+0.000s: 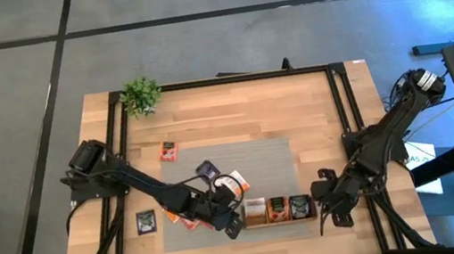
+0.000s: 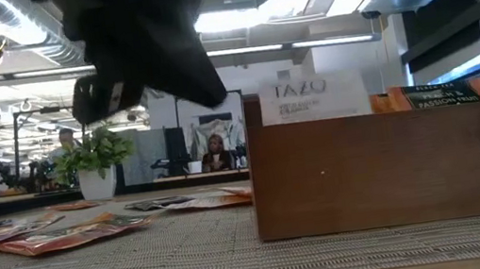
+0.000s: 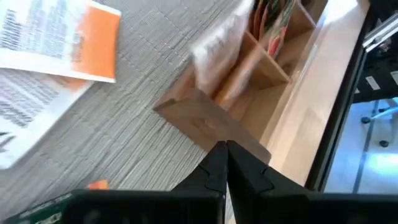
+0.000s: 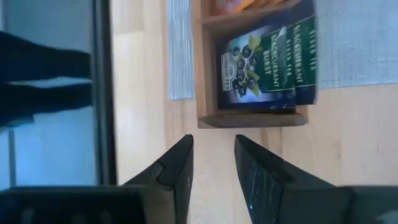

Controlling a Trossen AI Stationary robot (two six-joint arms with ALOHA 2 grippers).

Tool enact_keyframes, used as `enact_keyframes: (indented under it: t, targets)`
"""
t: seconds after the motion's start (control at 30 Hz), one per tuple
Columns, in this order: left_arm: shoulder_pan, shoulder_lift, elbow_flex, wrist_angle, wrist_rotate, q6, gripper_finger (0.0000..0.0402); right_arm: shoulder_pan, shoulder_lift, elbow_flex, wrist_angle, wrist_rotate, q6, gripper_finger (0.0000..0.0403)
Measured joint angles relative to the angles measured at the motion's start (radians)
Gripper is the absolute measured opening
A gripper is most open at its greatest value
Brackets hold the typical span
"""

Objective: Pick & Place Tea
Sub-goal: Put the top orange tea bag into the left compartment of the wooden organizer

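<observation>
A long wooden tray [image 1: 277, 210] lies on the grey mat [image 1: 259, 158] near the table's front edge. It holds sachets of tea: a white one [image 2: 311, 100] in its left compartment and a dark blackcurrant one [image 4: 267, 62] in its right. Loose sachets lie around: white with orange [image 1: 234, 183], dark purple [image 1: 206, 170], orange [image 1: 182, 221], red [image 1: 167, 151], and another dark one [image 1: 145, 221]. My left gripper [image 3: 225, 155] is shut and hangs above the tray's left end, holding nothing. My right gripper [image 4: 214, 155] is open, just off the tray's right end [image 4: 249, 119], with nothing between its fingers.
A small potted plant [image 1: 141, 95] stands at the table's far left corner. A black frame rail [image 1: 345, 100] runs along the table's right side, another [image 1: 115, 130] along the left. Most of the far half of the table is bare wood [image 1: 243, 111].
</observation>
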Motion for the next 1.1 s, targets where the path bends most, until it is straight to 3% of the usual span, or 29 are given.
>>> enact_keyframes:
  t: [0.37, 0.53, 0.7, 0.83, 1.0, 1.1]
  targets:
    - [0.033, -0.172, 0.0, -0.228, -0.137, 0.012, 0.0003, -0.076, -0.178, 0.048, 0.006, 0.126, 0.065, 0.012]
    - [0.077, -0.191, -0.001, -0.289, -0.075, 0.111, 0.0003, -0.192, -0.186, 0.097, 0.006, 0.13, -0.086, 0.012]
    - [0.164, -0.191, -0.001, -0.387, -0.069, -0.011, 0.0003, -0.334, -0.17, 0.106, 0.015, 0.126, -0.235, 0.012]
    - [0.259, -0.19, -0.005, -0.417, 0.025, -0.046, 0.0003, -0.46, -0.145, 0.107, 0.025, 0.066, -0.334, 0.012]
    - [0.39, -0.19, -0.051, -0.364, 0.168, 0.074, 0.0003, -0.597, -0.074, 0.107, 0.096, -0.058, -0.477, 0.012]
    - [0.464, -0.19, -0.063, -0.345, 0.244, 0.181, 0.0003, -0.658, -0.031, 0.106, 0.128, -0.078, -0.538, 0.012]
